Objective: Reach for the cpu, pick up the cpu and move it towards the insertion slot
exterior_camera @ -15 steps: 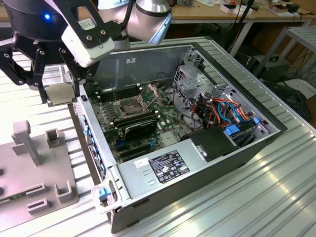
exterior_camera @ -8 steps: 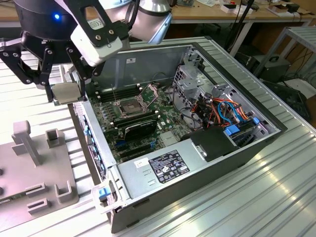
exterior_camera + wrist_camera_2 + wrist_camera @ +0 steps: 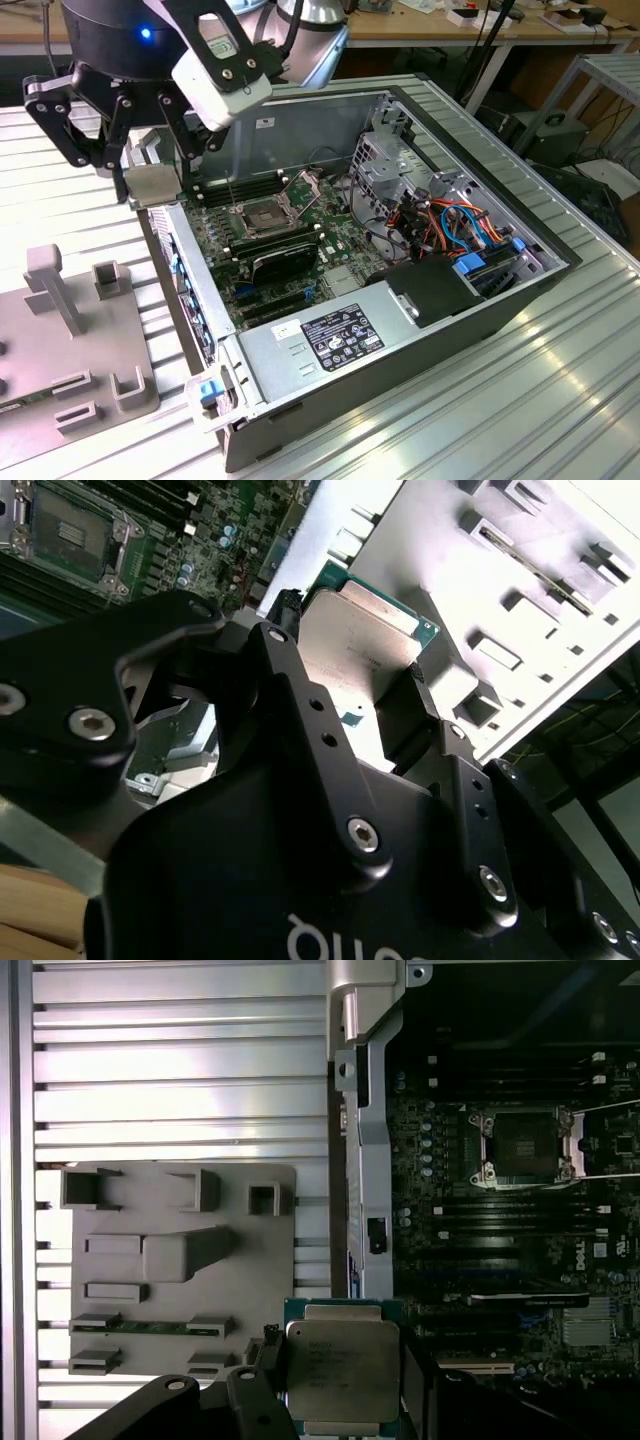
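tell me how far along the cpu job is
Done: the tool is shut on the cpu, which is lifted off the grey holder plate. In hand: in the exterior view the cpu hangs by the open case's wall, just outside it. Left: the slot on the board sits bare, some way from the chip.

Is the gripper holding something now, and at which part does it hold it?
Yes. The gripper holds the cpu, its fingers pressing on two opposite side edges of the chip.
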Available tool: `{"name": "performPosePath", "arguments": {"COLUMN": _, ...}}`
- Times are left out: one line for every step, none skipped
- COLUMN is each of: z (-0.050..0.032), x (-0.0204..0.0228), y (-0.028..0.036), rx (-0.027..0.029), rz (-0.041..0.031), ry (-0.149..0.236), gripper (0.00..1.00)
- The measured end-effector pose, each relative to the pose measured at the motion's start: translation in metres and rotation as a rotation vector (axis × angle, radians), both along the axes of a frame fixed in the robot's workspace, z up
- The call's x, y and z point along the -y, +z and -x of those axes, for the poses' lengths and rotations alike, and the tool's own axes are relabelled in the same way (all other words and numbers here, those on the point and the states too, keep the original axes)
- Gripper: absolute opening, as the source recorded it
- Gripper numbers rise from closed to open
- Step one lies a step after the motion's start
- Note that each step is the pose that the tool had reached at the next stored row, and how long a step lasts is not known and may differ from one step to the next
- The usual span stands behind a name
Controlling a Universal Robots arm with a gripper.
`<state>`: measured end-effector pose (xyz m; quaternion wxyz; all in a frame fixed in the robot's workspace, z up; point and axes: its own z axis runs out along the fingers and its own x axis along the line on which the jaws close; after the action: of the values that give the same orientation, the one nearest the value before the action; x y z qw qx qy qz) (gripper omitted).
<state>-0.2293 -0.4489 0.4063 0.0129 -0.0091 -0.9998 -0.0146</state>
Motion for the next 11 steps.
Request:
{"name": "performPosePath", "arguments": {"z": -0.0014, "x": 0.0, "y": 0.0, "rx": 0.0001, "rz": -0.0001, "ry": 0.0, "gripper": 0.55}}
{"name": "performPosePath", "arguments": {"z": -0.0029, "x": 0.0, "y": -0.0001, "rx": 0.0001, "rz": -0.0001, "ry": 0.0, "gripper": 0.55}}
{"name": "performPosePath", "arguments": {"z": -0.0051, "x": 0.0, "y": -0.0001, "rx": 0.0, "rz": -0.0001, "ry": 0.0, "gripper": 0.55}}
{"name": "performPosePath", "arguments": {"z": -0.0067, "x": 0.0, "y": -0.0001, "rx": 0.0001, "rz": 0.0, "ry": 0.0, "gripper": 0.55}}
{"name": "performPosePath", "arguments": {"z": -0.009, "x": 0.0, "y": -0.0001, "rx": 0.0, "rz": 0.0, "ry": 0.0, "gripper": 0.55}}
{"name": "performPosePath", "arguments": {"z": -0.0117, "x": 0.0, "y": -0.0002, "rx": 0.0001, "rz": -0.0001, "ry": 0.0, "gripper": 0.55}}
{"name": "performPosePath", "arguments": {"z": -0.0135, "x": 0.0, "y": -0.0003, "rx": 0.0001, "rz": -0.0001, "ry": 0.0, "gripper": 0.55}}
{"name": "performPosePath", "arguments": {"z": -0.0152, "x": 0.0, "y": -0.0003, "rx": 0.0, "rz": -0.0001, "ry": 0.0, "gripper": 0.55}}
{"name": "performPosePath", "arguments": {"z": -0.0167, "x": 0.0, "y": -0.0003, "rx": 0.0, "rz": -0.0001, "ry": 0.0, "gripper": 0.55}}
{"name": "performPosePath", "arguments": {"z": -0.0184, "x": 0.0, "y": -0.0004, "rx": 0.0, "rz": 0.0, "ry": 0.0, "gripper": 0.55}}
{"name": "performPosePath", "arguments": {"z": -0.0211, "x": 0.0, "y": -0.0004, "rx": 0.0, "rz": 0.0, "ry": 0.0, "gripper": 0.55}}
